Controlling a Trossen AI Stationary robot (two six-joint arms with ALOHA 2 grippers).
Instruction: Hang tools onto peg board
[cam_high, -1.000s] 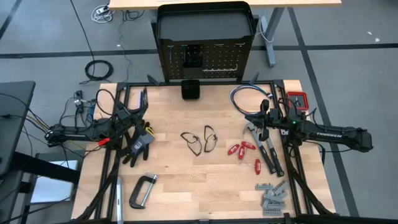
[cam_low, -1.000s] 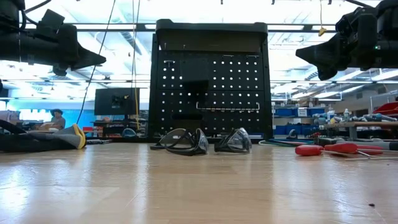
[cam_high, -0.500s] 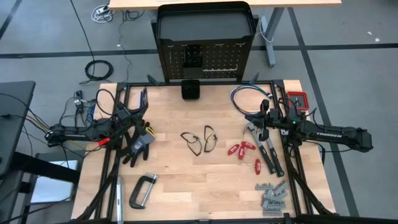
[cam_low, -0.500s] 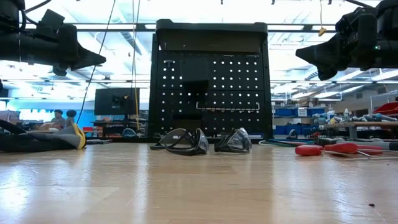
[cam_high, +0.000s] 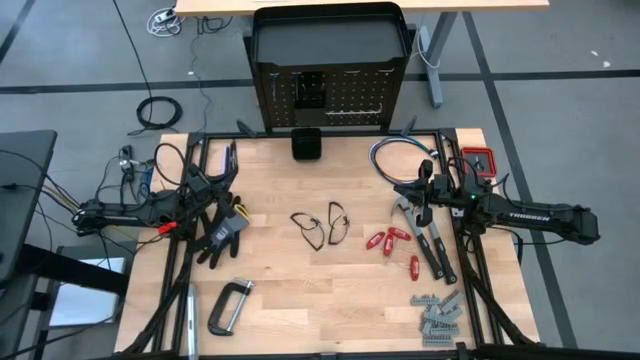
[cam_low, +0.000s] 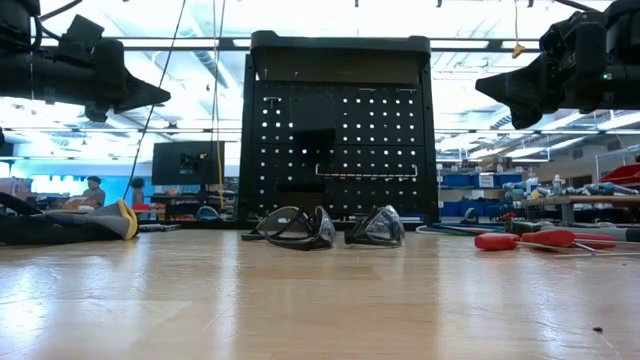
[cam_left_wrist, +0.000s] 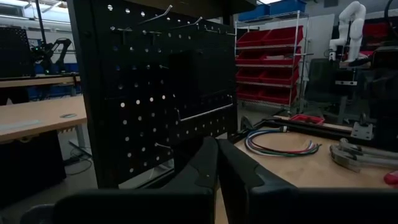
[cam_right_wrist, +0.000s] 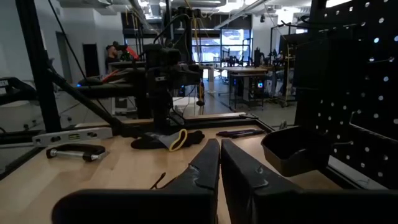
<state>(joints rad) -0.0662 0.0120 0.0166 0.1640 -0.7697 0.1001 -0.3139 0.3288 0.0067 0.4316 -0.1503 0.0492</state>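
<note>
Near edge, high view: C-clamp lower left, grey metal pieces lower right. Clamp looked heavy, stiff; best gripped on frame.

Centre: glasses looked light, fragile; take by temple. Red drivers, hammers right of centre; rigid, handles likely grippy.

Left gripper over black glove, right gripper over hammers; both pinched shut, empty.

Far: peg board top centre. Low view showed hooks and rail; overhead foreshortened them.

In the low view, a second person is seen far back at left, moved right of a seated person.
</note>
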